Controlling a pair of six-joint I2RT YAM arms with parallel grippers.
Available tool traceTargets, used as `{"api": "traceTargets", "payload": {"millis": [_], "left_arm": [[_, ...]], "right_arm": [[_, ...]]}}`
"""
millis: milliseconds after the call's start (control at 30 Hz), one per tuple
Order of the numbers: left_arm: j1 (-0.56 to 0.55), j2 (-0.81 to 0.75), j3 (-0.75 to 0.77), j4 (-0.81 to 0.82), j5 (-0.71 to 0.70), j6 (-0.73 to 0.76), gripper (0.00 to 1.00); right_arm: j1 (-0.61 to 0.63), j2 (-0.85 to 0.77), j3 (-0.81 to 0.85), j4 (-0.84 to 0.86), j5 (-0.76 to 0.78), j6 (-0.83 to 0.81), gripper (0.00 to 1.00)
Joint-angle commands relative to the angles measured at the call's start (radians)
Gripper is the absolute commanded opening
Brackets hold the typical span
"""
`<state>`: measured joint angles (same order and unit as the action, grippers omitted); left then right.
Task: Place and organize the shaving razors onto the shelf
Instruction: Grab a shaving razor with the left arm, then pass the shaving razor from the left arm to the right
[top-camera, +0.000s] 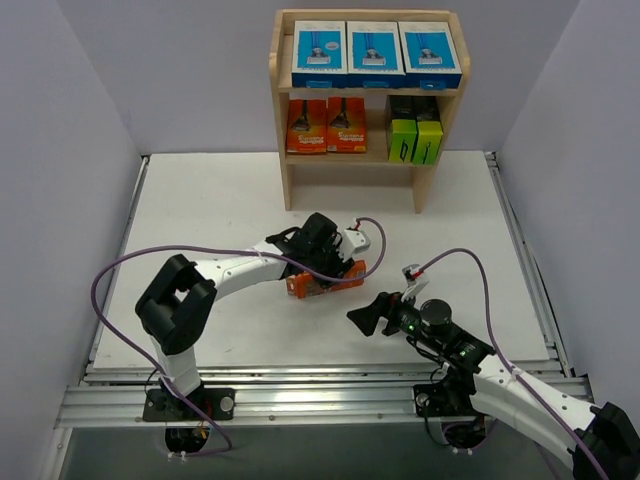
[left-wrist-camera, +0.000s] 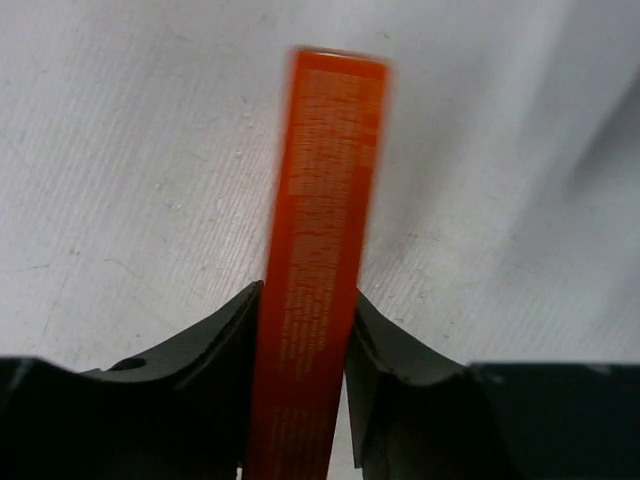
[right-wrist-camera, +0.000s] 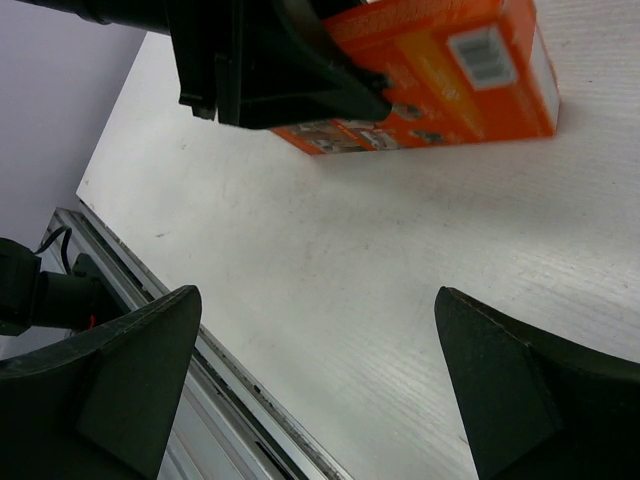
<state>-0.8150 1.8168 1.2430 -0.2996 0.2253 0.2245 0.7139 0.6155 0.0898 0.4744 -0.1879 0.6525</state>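
left gripper (top-camera: 322, 275) clenched on flat orange razor pack (left-wrist-camera: 325, 230), pack pinched edgewise between its fingers (left-wrist-camera: 215, 345), right gripper (top-camera: 366, 317) spread wide near the pack, light natural-wood two-tier shelf (top-camera: 283, 120) well beyond both

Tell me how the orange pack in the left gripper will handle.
The orange pack looks like a thin, flat carton, so probably stiff and light. The left gripper pinches it across its thickness with much of it sticking out, so it may pivot. Stood on a thin edge, it would likely tip.

Bright, even light; soft shadows; wrist close-ups blurred.
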Motion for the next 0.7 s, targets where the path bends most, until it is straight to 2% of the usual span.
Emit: {"api": "traceTargets", "payload": {"millis": [0, 200, 233, 367, 500, 667], "left_arm": [[0.0, -0.043, 0.039, 0.01, -0.127, -0.079, 0.43], [0.005, -0.108, 0.075, -0.097, -0.334, -0.262, 0.17], [0.008, -0.117, 0.088, -0.117, -0.366, -0.293, 0.04], [0.039, -0.143, 0.125, -0.268, -0.5, -0.489, 0.02], [0.128, -0.198, 0.134, -0.433, -0.558, -0.707, 0.02], [0.211, -0.267, 0.104, -0.513, -0.572, -0.922, 0.02]], "right_arm": [[-0.005, 0.003, 0.024, 0.04, -0.021, -0.019, 0.97], [0.004, 0.018, 0.053, 0.033, -0.054, -0.043, 0.92], [0.009, 0.021, 0.06, 0.023, -0.051, -0.051, 0.91], [0.106, 0.047, 0.114, -0.016, 0.03, -0.096, 0.89], [0.247, 0.122, 0.211, -0.083, 0.233, -0.143, 0.87], [0.445, 0.261, 0.336, -0.069, 0.54, -0.191, 0.87]]}}
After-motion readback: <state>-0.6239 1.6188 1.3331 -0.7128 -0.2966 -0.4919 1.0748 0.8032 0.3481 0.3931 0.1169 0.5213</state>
